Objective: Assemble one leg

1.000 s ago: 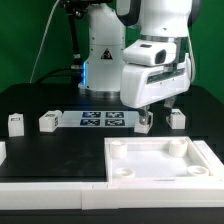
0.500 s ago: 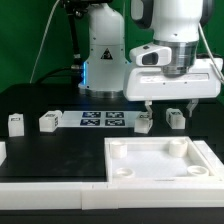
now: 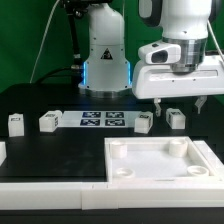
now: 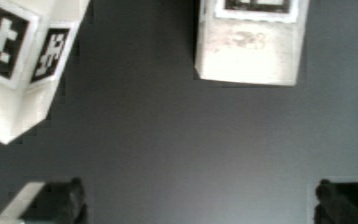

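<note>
Several small white tagged legs stand in a row on the black table: two at the exterior view's left [image 3: 15,123] [image 3: 48,121] and two near the middle right [image 3: 145,122] [image 3: 176,117]. My gripper [image 3: 183,104] hangs open and empty just above and slightly to the right of the rightmost leg. The wrist view shows two legs, one [image 4: 249,40] ahead of the open gripper [image 4: 202,205] and another [image 4: 23,72] off to the side. Both dark fingertips [image 4: 51,200] stand wide apart with only bare table between them.
The large white square panel [image 3: 200,165] with round corner sockets lies at the front right. The marker board [image 3: 103,121] lies between the leg pairs. A white part [image 3: 2,151] shows at the exterior view's left edge. The robot base [image 3: 105,55] stands behind.
The gripper has moved toward the exterior view's right, from between the two right-hand legs to over the rightmost leg. The legs have not moved.
</note>
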`<state>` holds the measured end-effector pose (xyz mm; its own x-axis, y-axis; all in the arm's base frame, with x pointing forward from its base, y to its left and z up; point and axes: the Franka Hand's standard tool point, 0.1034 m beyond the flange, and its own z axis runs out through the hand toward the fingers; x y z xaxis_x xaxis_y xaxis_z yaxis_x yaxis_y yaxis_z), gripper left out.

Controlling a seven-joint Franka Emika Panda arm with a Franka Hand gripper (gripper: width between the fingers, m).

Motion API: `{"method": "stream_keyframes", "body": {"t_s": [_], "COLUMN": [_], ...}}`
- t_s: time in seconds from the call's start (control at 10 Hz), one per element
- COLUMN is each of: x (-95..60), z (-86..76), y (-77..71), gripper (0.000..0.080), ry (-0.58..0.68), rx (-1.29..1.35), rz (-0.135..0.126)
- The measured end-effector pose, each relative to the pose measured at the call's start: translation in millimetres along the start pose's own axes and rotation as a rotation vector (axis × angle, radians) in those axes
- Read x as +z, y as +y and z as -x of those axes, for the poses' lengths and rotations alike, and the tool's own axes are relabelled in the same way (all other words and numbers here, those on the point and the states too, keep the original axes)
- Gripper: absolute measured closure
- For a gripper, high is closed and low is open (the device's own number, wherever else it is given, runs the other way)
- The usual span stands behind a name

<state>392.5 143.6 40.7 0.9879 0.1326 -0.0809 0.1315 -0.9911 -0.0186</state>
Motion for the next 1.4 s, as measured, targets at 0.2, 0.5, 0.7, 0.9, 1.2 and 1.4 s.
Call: {"method": "stream_keyframes", "body": {"t_s": [0.2, 0.5, 0.7, 0.9, 1.2, 1.4], "x": [0.3, 5.1, 8.7, 8.5, 16.4, 24.7], "z": [-0.3, 14.8, 24.2, 35.8, 34.1, 35.3], "y": [-0.3, 4.5, 2.3, -3.5, -5.5, -1.1], "gripper": [0.0151, 0.0151, 0.0151, 0.0151, 0.0151, 0.0151], "ry": [-0.001, -0.320, -0.494, -0.696, -0.912, -0.892], "rx": [-0.002, 0.008, 0.021, 0.051, 0.119, 0.132], "rz": [0.000, 0.030, 0.036, 0.033, -0.015, -0.021]}}
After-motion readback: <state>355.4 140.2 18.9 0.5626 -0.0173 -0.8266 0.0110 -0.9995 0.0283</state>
